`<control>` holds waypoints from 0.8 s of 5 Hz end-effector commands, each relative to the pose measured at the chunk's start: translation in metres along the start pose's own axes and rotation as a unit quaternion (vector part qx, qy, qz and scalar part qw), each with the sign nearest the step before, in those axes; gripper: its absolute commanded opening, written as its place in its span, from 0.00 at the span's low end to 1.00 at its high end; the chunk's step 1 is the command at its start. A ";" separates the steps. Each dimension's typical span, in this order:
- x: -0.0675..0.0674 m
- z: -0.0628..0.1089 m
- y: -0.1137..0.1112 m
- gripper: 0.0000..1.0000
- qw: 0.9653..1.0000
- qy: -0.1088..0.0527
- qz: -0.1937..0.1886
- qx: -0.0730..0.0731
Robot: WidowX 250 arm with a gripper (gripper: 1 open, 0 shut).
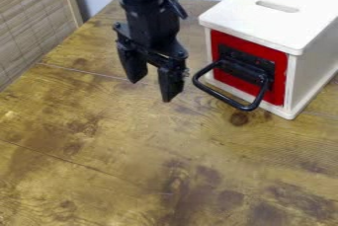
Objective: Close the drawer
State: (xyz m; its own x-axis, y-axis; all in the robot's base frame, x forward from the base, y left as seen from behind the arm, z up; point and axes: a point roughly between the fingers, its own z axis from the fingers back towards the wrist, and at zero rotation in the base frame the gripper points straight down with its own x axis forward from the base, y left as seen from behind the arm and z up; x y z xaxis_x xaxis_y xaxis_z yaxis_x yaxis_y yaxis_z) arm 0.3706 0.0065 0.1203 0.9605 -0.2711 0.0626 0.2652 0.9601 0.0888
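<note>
The upper part of the arm is running out of view at the top edge, so only its lower section and the gripper (149,74) are showing. The cabinet (275,18) is being cut off at the right edge, and its far side is not visible. How far the drawer (247,68) is seated in the cabinet is hard to judge from this angle. The gripper is hanging over the wooden table (119,161), near its far edge, with its two black fingers (169,79) pointing down and spread apart, a clear gap showing between them. It is gripping nothing. The loop handle (227,87) is sitting just beside the nearer finger, apart from it. The drawer is facing the table's middle from the far right corner.
</note>
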 end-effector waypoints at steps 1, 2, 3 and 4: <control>0.004 0.041 0.000 1.00 0.998 -0.050 -0.028 0.013; 0.011 0.040 -0.009 1.00 0.997 -0.045 -0.054 0.012; 0.019 0.039 -0.018 1.00 0.997 -0.037 -0.061 0.012; 0.026 0.033 -0.032 1.00 0.999 -0.029 -0.022 0.017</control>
State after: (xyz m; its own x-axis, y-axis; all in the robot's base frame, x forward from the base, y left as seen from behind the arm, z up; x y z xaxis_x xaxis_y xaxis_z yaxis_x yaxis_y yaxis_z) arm 0.3797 -0.0297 0.1278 0.9508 -0.3060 0.0483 0.3002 0.9486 0.1001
